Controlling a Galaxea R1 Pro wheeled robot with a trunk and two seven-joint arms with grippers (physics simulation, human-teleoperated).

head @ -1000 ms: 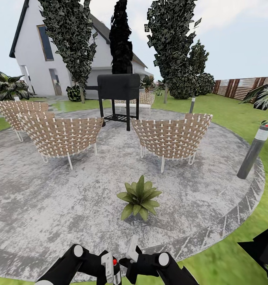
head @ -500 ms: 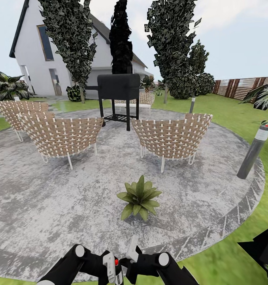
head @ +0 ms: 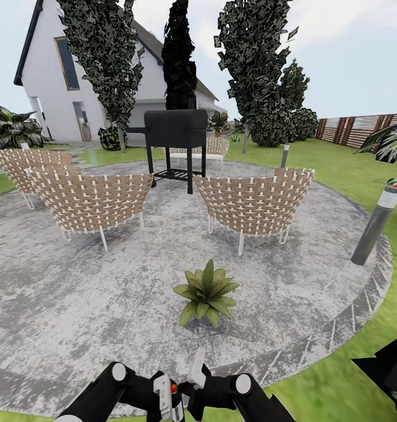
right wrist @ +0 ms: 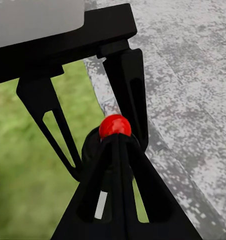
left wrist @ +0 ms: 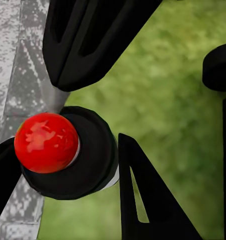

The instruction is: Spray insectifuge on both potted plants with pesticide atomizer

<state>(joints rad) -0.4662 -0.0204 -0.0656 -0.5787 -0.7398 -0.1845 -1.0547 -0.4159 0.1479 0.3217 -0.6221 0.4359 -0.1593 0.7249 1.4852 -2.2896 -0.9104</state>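
Note:
A potted plant (head: pixel 207 296), a low rosette of pointed green leaves, stands on the round grey stone patio (head: pixel 75 305) of the garden, just ahead of my arms. The pesticide atomizer (head: pixel 173 388) is a small dark bottle with a white band and a red ball on top. It sits at the bottom edge of the head view, with my left gripper (head: pixel 167 395) shut on it. In the left wrist view the atomizer (left wrist: pixel 90 155) shows end-on. My right gripper (head: pixel 195 368) is close beside it, fingers shut (right wrist: pixel 115 147) and pointing at the atomizer's red top (right wrist: pixel 114 126).
Wicker chairs (head: pixel 90 199) (head: pixel 254 202) and a black grill (head: pixel 176 132) stand beyond the plant. A grey lamp post (head: pixel 375 225) leans at the patio's right edge. Lawn (head: pixel 339 375) lies to the right, and a slat fence (head: pixel 362 129) runs at the far right.
My left gripper and the atomizer have shifted slightly right, toward the right gripper. The camera, plant and right gripper have not moved.

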